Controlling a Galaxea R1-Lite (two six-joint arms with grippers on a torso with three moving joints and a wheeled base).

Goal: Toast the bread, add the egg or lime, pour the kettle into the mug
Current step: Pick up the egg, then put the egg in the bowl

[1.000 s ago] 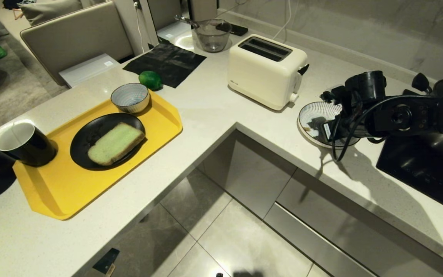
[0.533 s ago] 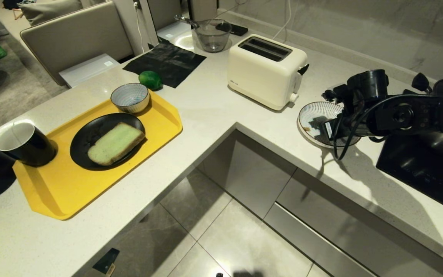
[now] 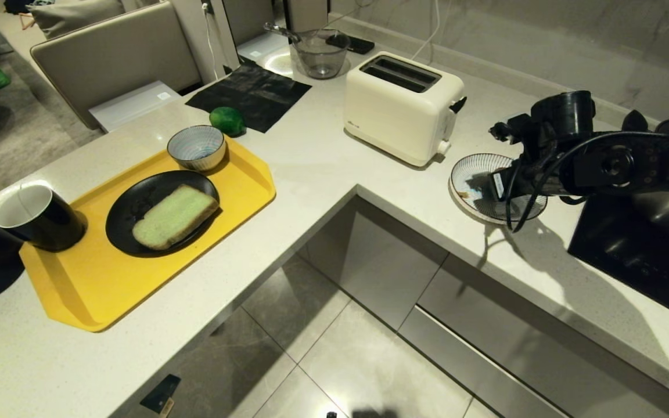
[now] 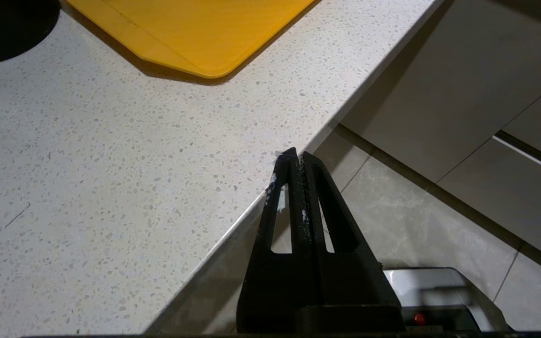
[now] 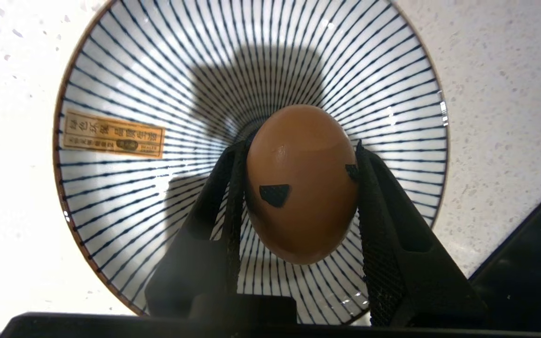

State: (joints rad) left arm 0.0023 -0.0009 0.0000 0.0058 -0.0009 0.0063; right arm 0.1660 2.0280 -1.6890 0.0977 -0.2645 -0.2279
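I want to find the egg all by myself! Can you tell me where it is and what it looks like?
Find the cream toaster on the counter; just right of it sits a wide striped dish. Above that dish, the right gripper holds the egg. It is brown and smooth, with a small dark mark on its shell.

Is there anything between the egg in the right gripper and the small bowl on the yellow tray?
The toaster stands near that path. The egg is held over the striped dish; the small bowl is empty.
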